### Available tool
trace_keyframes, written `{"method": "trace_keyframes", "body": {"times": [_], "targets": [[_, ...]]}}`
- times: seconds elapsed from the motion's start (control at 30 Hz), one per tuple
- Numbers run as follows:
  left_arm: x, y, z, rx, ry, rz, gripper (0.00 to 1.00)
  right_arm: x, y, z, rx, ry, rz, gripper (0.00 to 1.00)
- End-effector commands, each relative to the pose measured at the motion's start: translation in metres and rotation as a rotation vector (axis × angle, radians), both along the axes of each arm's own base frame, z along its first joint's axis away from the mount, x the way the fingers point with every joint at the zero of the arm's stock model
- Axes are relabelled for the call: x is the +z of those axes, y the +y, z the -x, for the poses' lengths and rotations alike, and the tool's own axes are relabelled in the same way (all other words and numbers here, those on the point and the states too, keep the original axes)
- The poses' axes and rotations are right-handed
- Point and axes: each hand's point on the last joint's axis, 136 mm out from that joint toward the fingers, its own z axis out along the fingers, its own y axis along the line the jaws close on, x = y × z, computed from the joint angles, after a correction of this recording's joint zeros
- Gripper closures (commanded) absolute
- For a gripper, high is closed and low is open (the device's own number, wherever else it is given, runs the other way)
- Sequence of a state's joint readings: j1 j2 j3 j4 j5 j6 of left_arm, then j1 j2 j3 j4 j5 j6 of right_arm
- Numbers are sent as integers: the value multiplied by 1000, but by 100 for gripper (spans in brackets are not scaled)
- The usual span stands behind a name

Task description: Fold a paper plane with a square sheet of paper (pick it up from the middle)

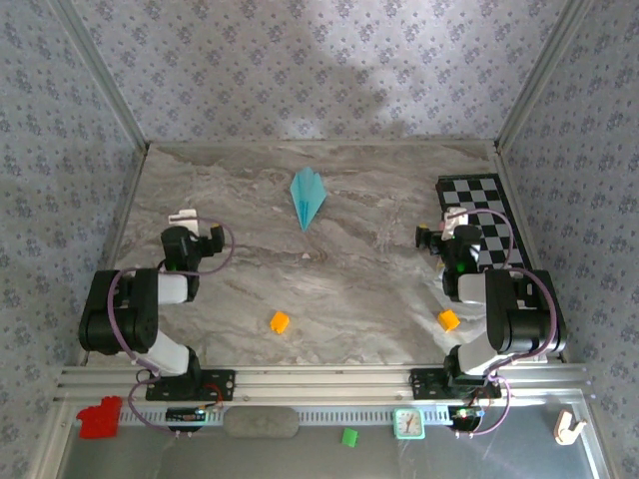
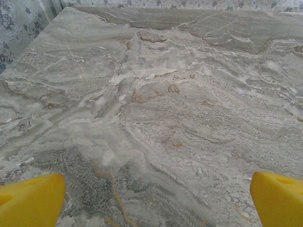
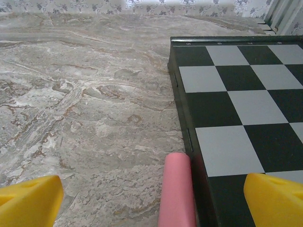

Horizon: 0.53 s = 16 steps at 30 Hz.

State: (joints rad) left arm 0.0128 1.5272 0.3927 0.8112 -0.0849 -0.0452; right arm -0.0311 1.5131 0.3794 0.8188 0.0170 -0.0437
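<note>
walls: blue-grey floral paper on 3 sides, aluminium posts at the far corners, soft shadow across the far wall.
table: grey marble-pattern top with brown veins, matte. aluminium rail runs along the near edge.
left arm: near left, folded at the elbow, wrist pointing far. left gripper: jaws wide, holding nothing. yellow fingertips sit at the 2 bottom corners of its wrist view, bare marble between.
right arm: near right, same fold. right gripper: jaws wide, holding nothing, low over the middle of the left edge of the checkered board; 1 fingertip is over the board.
board: black and white, flat against the right wall.
paper plane: teal dart, far centre of the table, nose pointing near, well apart from both grippers.
2 orange cubes: 1 near centre, 1 just beside the right arm.
pink cylinder: against the board's left edge.
</note>
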Motion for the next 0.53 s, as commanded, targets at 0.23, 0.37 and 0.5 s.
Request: {"method": "trace_keyframes", "body": {"times": [0.23,0.37,0.5], "targets": [[4,-4,-7,-32,-6,-6,0,-1,0,-3,-3,9,-13,0],[4,-5,-7,-34,-1,-5,0,-1,0,-3,-4,9,-14,0],[5,-5,-7,-33,-6,-6,0,-1,0,-3,-3,7,-13,0]]}}
